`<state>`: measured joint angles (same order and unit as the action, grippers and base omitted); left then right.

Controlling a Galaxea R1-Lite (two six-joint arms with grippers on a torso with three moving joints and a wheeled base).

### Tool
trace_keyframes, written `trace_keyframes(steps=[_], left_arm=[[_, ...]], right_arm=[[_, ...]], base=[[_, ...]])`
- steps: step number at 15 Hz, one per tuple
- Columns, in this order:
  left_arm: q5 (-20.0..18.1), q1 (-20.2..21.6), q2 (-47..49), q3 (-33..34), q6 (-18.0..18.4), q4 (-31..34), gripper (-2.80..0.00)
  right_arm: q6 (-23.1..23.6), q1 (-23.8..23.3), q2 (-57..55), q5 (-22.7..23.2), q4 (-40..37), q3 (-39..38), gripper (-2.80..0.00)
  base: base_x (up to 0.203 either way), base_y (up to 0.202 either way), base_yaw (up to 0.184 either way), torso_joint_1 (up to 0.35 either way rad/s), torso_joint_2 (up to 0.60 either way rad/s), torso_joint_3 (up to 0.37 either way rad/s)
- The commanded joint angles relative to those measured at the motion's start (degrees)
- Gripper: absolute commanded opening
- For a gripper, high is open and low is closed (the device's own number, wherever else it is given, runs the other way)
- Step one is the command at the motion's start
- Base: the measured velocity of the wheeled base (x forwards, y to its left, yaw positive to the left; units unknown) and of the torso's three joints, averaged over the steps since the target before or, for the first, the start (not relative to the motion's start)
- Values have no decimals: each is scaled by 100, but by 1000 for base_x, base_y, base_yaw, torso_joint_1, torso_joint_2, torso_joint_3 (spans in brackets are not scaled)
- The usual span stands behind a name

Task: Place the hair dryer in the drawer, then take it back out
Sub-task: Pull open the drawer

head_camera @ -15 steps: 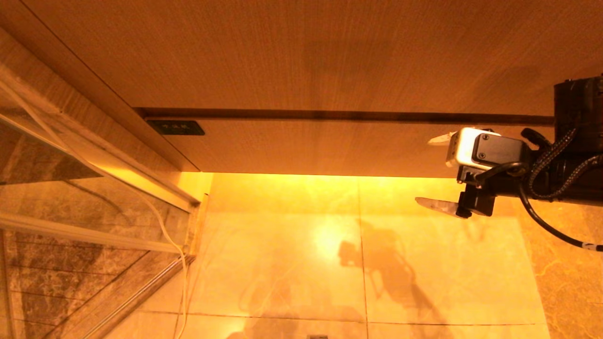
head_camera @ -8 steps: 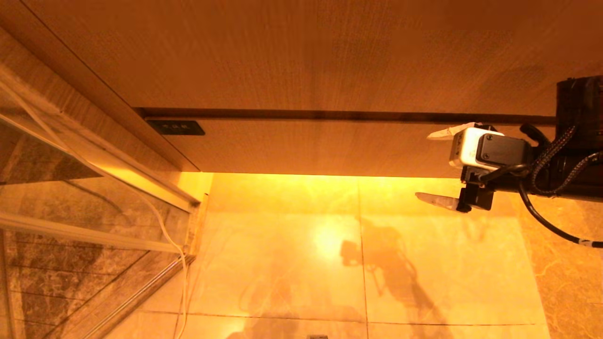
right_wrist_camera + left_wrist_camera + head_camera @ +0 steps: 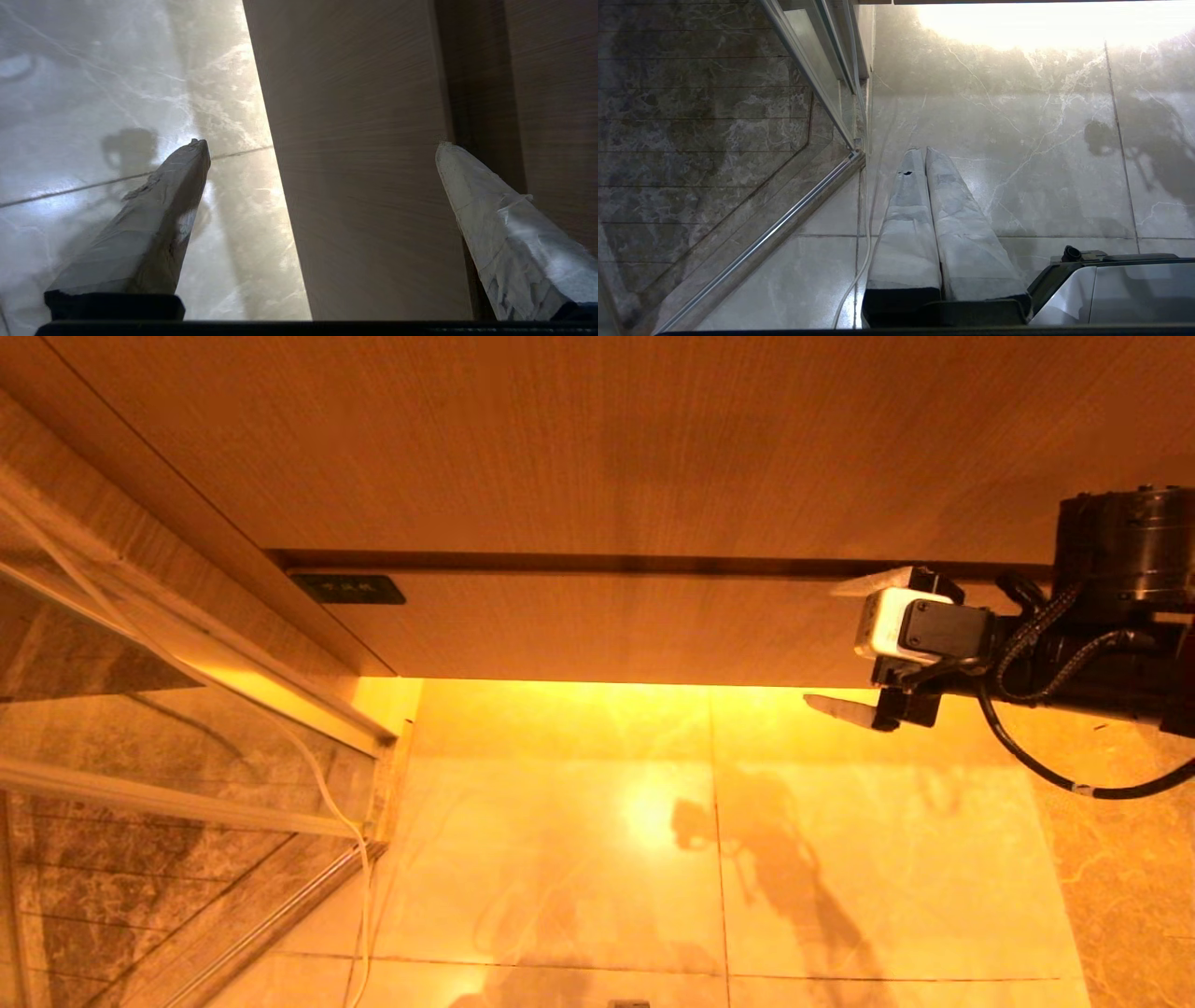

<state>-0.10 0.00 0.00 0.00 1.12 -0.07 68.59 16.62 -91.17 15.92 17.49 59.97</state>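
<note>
Bare wood countertop (image 3: 597, 439) above glossy marble floor (image 3: 579, 840).

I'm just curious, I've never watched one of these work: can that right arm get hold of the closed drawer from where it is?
Probably yes. The right gripper is open, its fingers straddling the drawer front's height near its right end, and nothing sits between them.

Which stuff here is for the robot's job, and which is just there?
For the job:
drawer, closed
right gripper, open across the drawer's front

Just there:
countertop
white cable
glass panel
left gripper, shut, above the floor
</note>
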Motion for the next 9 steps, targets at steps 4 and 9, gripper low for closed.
trace_keyframes(steps=[4, 9], left_arm=[[1, 0, 0, 9, 2, -1, -280], [1, 0, 0, 9, 2, -1, -280]], right_arm=[[67, -63, -200, 8, 35, 129, 0], [76, -81, -85, -2, 34, 217, 0]], base=[[0, 0, 0, 0, 0, 0], [0, 0, 0, 0, 0, 0]])
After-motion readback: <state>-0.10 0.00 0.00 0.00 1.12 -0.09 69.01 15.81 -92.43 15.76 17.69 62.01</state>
